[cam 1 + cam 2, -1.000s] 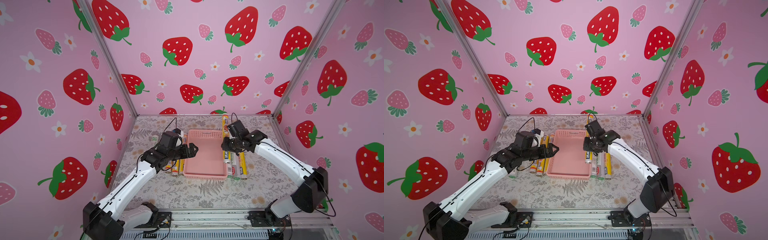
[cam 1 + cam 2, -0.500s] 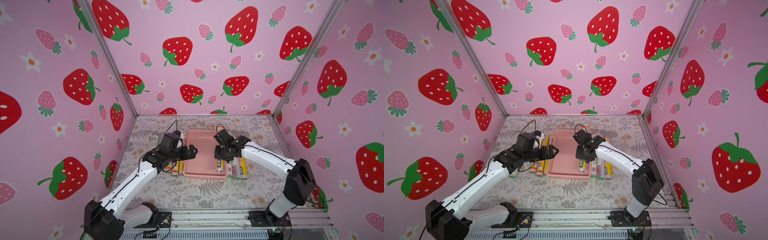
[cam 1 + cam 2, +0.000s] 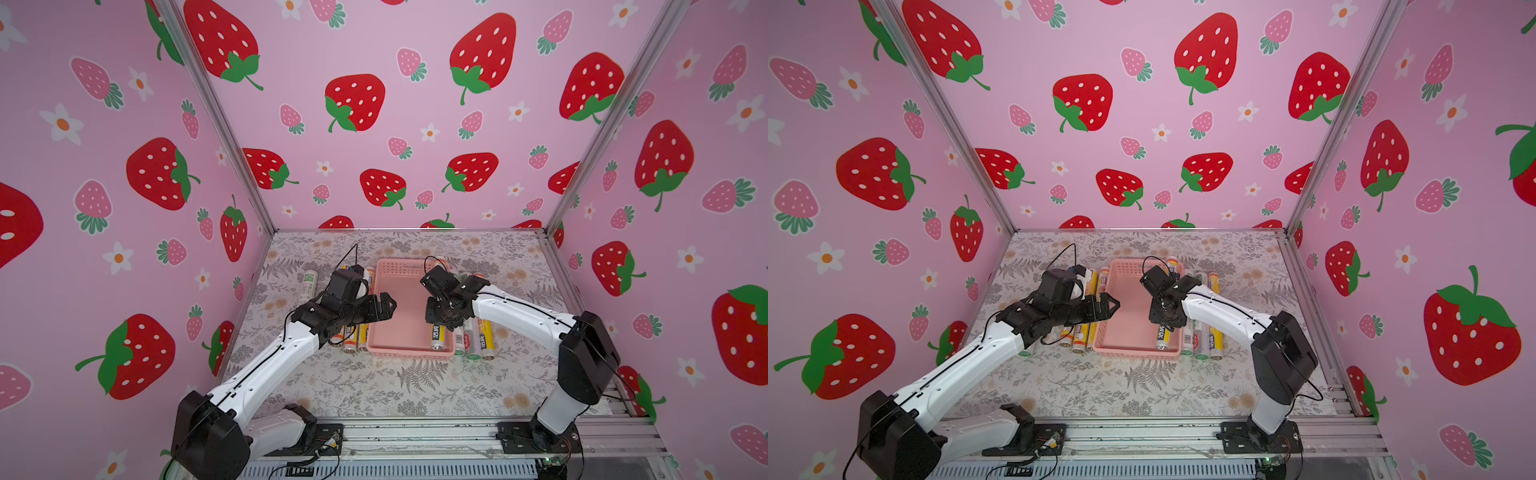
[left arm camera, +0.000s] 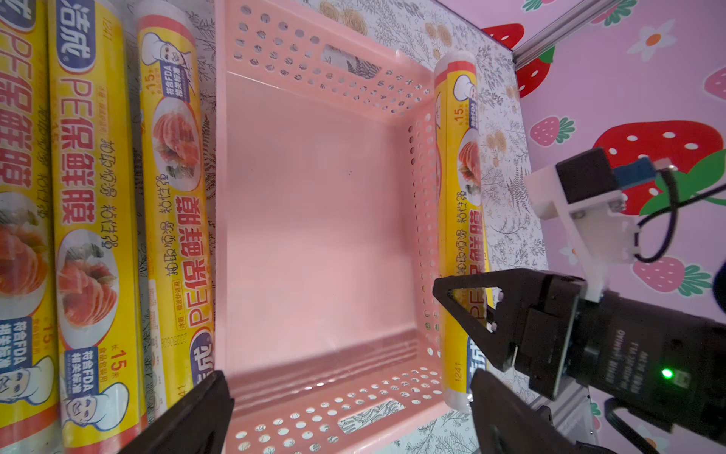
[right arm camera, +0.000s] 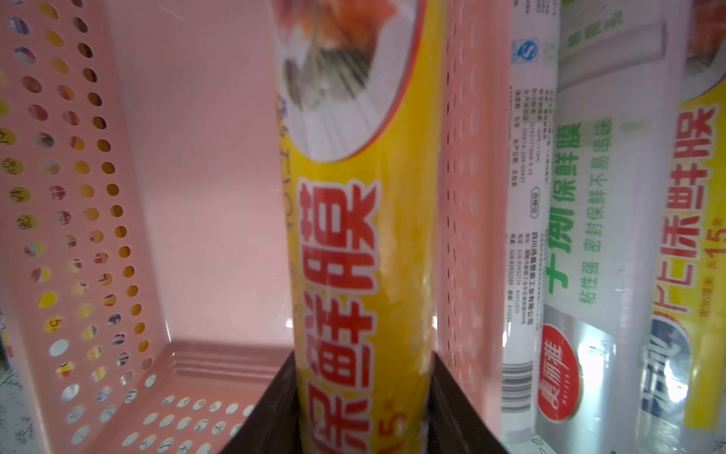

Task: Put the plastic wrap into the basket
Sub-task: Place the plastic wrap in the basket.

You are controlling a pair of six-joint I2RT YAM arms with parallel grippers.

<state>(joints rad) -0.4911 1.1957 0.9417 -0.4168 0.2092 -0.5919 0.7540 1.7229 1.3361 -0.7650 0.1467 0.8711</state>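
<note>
We've swung the yellow wrap roll (image 3: 436, 337), pinched by our right gripper (image 3: 441, 318), into the basket (image 3: 399, 354): release next; left gripper (image 3: 385, 306) spread.

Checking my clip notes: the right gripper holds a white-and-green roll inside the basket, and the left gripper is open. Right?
Not quite. The right wrist view shows the right gripper shut on a yellow roll with red print, not a white-and-green one. It is inside the basket, and the left gripper is open.

yellow roll (image 4: 459, 220): pe, 15, 1241 | white roll (image 5: 581, 188): 保鲜膜, 美丽雅
</note>
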